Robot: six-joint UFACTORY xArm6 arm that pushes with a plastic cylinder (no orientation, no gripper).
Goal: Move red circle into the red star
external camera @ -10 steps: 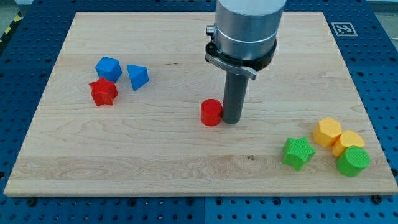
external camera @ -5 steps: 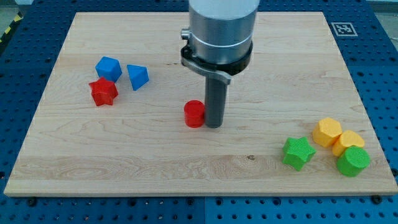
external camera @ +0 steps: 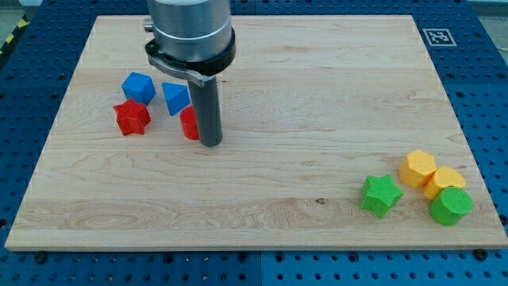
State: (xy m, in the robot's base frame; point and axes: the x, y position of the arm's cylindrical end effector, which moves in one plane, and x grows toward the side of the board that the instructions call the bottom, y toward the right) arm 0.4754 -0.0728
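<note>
The red circle (external camera: pixel 189 124) lies left of the board's middle, partly hidden behind my rod. My tip (external camera: pixel 209 144) touches its right side. The red star (external camera: pixel 132 117) lies further to the view's left, with a gap between it and the circle. A blue block (external camera: pixel 137 86) sits just above the star. A blue wedge-like block (external camera: pixel 175 97) sits just above the red circle, close to touching it.
At the view's bottom right is a cluster: a green star (external camera: pixel 380 195), a yellow hexagon-like block (external camera: pixel 417 168), a yellow block (external camera: pixel 444 181) and a green cylinder (external camera: pixel 450 206). The wooden board (external camera: pixel 317 79) rests on a blue perforated table.
My tip has swept to the view's left and slightly up, pushing the red circle with it from the middle of the board to just below the blue wedge, nearer the red star.
</note>
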